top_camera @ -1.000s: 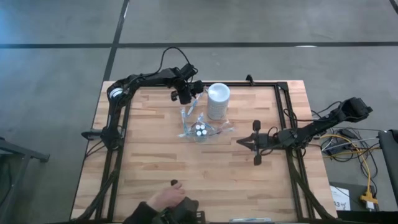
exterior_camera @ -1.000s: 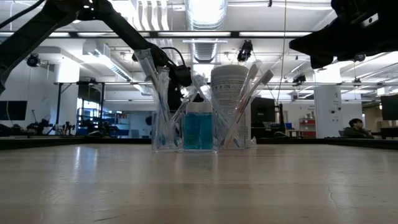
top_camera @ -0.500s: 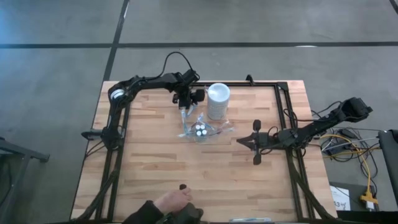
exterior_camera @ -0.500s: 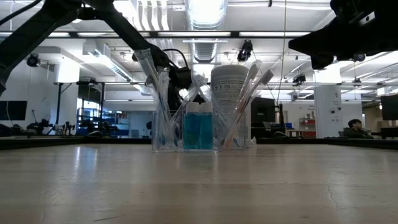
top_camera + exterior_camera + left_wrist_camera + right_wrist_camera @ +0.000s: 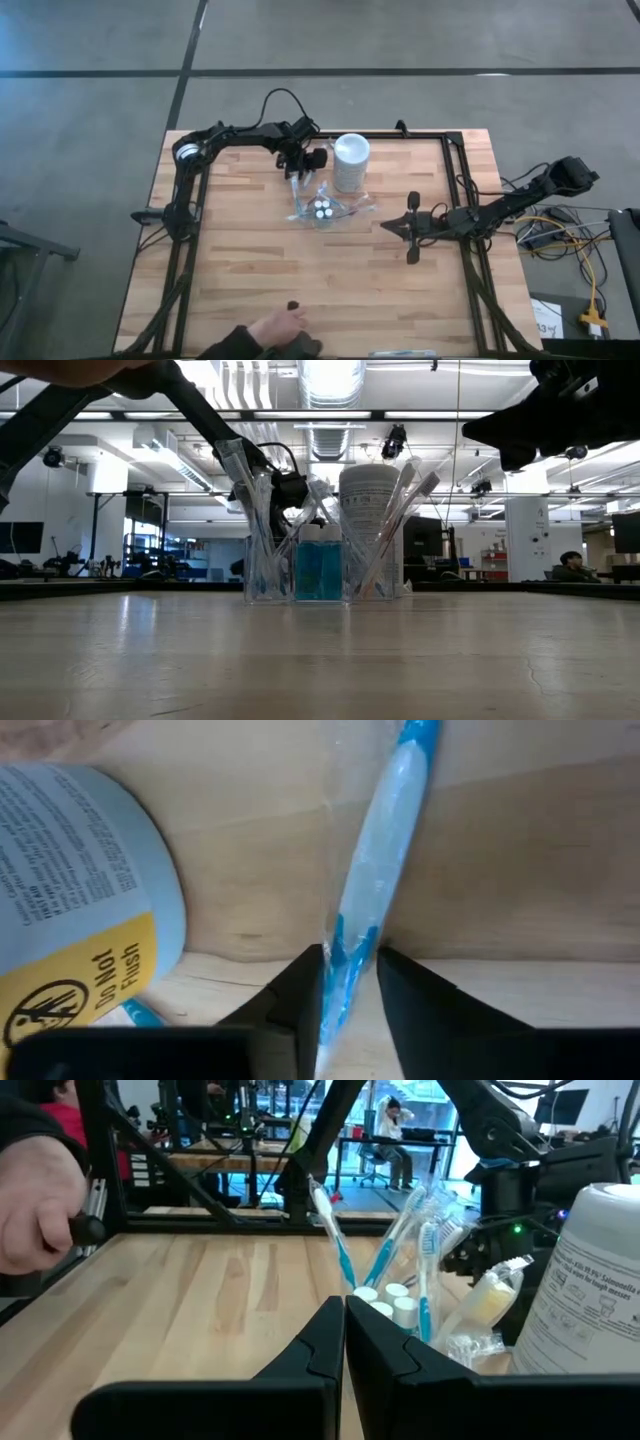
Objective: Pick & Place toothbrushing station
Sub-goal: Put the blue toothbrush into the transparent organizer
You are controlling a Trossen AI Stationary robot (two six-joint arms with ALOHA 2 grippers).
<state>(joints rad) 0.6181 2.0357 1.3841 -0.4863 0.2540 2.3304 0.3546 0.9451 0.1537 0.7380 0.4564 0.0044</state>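
Wooden table (image 5: 250, 270); person's hand (image 5: 270, 328) at near edge, perhaps holding small dark knob (image 5: 294, 305).

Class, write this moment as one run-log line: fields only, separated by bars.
left tool: closing on toothbrush, beside white cup | right tool: shut, empty, waiting right of holder

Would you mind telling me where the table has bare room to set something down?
Free: the wood between the clear holder and the person's hand, and the table's left side. Crowded: the far middle, where the left gripper, white cup and toothbrushes cluster; the right gripper sits right.
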